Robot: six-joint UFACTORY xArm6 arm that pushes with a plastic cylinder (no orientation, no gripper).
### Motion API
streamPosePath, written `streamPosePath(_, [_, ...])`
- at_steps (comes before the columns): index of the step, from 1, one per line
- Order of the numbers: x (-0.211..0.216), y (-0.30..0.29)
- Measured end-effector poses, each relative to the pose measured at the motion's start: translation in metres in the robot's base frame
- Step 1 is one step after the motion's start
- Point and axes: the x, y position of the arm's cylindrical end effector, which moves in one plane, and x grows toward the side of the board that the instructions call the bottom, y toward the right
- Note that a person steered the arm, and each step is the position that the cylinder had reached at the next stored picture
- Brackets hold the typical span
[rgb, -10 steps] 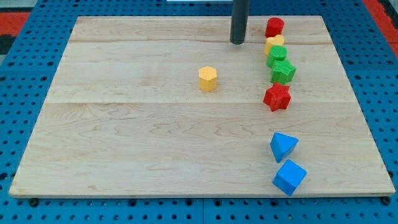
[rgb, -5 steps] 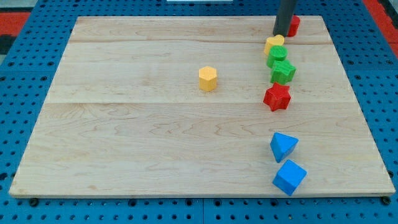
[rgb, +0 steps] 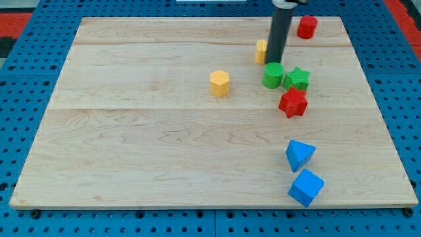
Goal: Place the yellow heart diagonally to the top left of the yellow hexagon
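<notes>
Eight blocks on the wooden surface (rgb: 131,145), no pincer showing.
Only my tip (rgb: 274,62), against the yellow heart (rgb: 262,50) at its left, above the green cylinder (rgb: 273,76); yellow hexagon (rgb: 220,83) sits lower left.

Two yellow blocks (rgb: 220,83), two green (rgb: 273,75), two red (rgb: 293,102), two blue (rgb: 300,155).

Wooden surface (rgb: 131,151) on blue pegboard (rgb: 20,99) carrying: red block (rgb: 306,26) near the view's top right; green cylinder (rgb: 273,76) touching green star (rgb: 298,79); red star (rgb: 293,103) just below; blue triangular block (rgb: 300,155) and blue cube (rgb: 306,187) lower right.
</notes>
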Motion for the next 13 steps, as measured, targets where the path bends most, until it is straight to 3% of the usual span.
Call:
streamPosePath(3, [-0.043,0.000])
streamPosePath(6, [-0.023,-0.085])
streamPosePath(9, [-0.043,-0.018])
streamPosePath(13, [-0.038,-0.018])
